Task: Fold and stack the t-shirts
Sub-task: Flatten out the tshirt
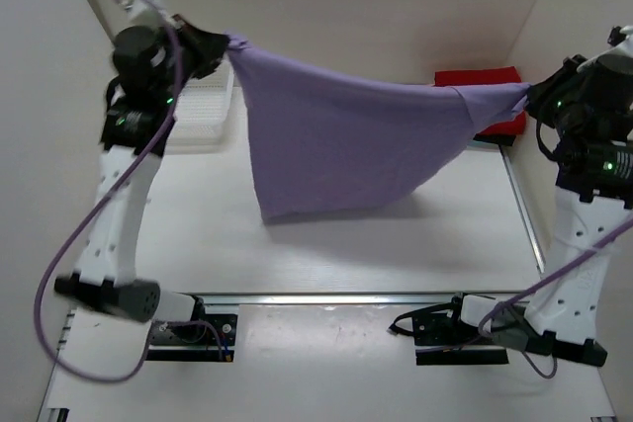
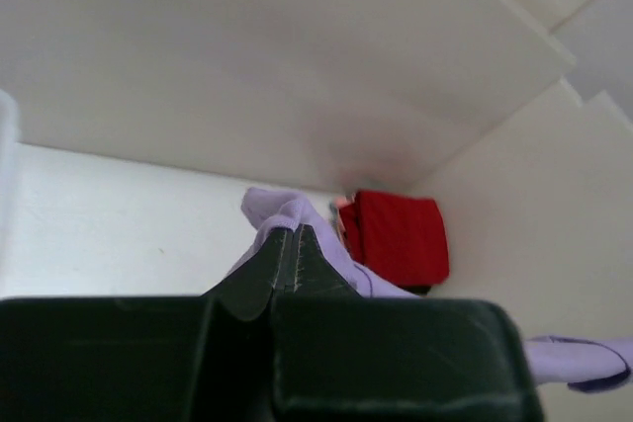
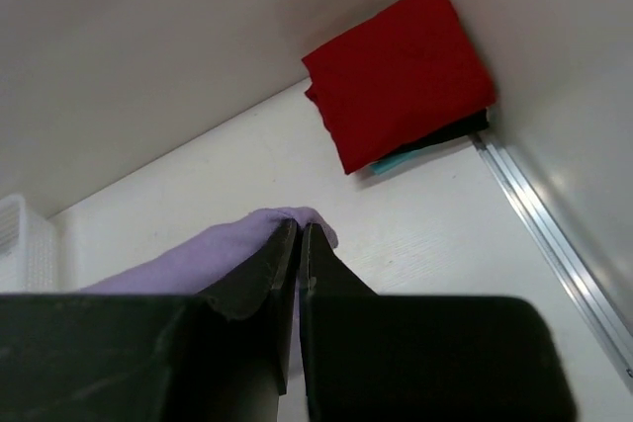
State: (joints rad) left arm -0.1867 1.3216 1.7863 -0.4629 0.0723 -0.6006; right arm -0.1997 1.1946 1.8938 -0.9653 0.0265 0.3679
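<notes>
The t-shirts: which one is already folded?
The red t-shirt, folded flat in the far right corner. The lavender t-shirt hangs spread in the air, held by the left gripper and right gripper.

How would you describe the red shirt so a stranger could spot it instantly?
Start at the table's far right corner. The red t-shirt lies folded there atop darker cloth. Unlike the lavender t-shirt stretched aloft between the left claw and right claw, it is bright red and at rest.

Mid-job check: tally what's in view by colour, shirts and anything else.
Lavender t-shirt: 1, held up between the left gripper and right gripper.
Red t-shirt: 1, folded in the far right corner.
White basket: 1.
Total: 3. Dark and teal edges under the red one are unidentifiable.
</notes>
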